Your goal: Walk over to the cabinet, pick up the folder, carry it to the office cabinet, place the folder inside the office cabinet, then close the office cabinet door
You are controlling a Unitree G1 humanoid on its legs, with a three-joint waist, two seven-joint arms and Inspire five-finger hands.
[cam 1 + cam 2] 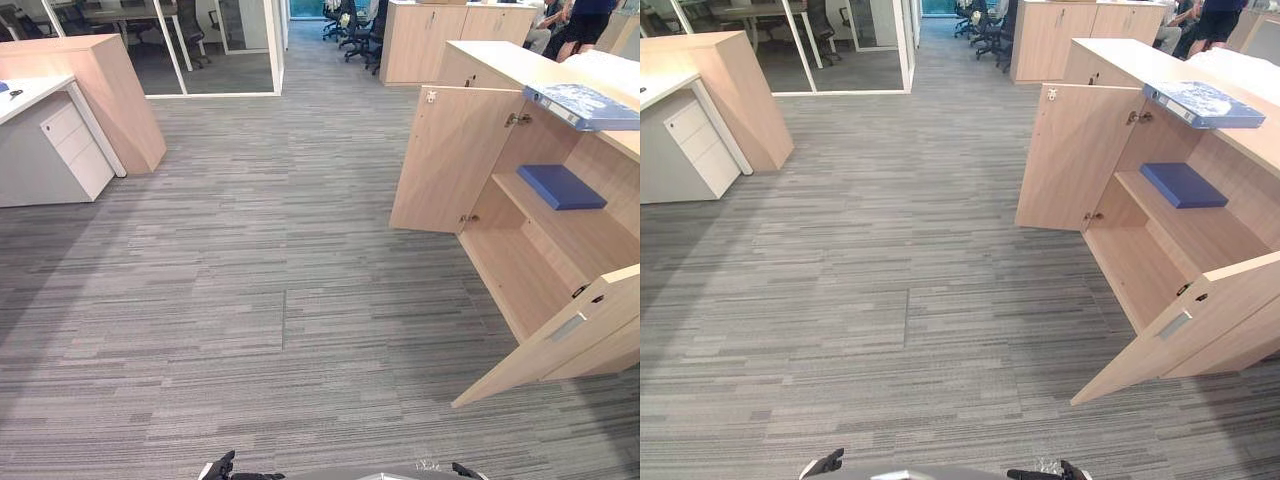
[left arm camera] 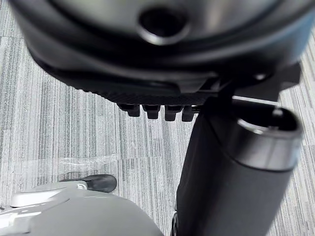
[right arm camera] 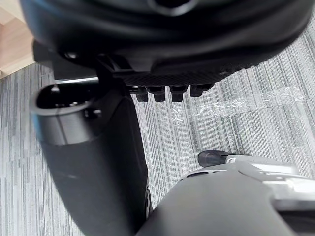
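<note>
Floor: grey striped carpet (image 1: pixel 260 300), wide and bare between the desk (image 1: pixel 30 95) on the left and the office cabinet (image 1: pixel 500 65) on the right
Folder: a pale blue binder (image 1: pixel 585 105) lies on the cabinet top, one end jutting past the edge over the open compartment; a darker blue folder (image 1: pixel 560 187) lies flat on the inner shelf (image 1: pixel 585 235); which of the two the task means I cannot tell
Left hand (image 2: pixel 147 96): hangs low over the carpet, fingers relaxed, holding nothing
Right hand (image 3: pixel 172 81): likewise low, fingers loose and empty
Risk, near door (image 1: pixel 560 335): it stands out into the walking path, so a straight approach would likely clip its corner
Risk, binder: overhanging as it is, a careless nudge could tip it off the edge
Risk, far door (image 1: pixel 450 160): it stands wide open and narrows the reach from that side
Open room: the carpet ahead and to the left is free; the best way in looks to be the gap between the two doors
Edges to mind: cabinet top lip, shelf front, both door edges
</note>
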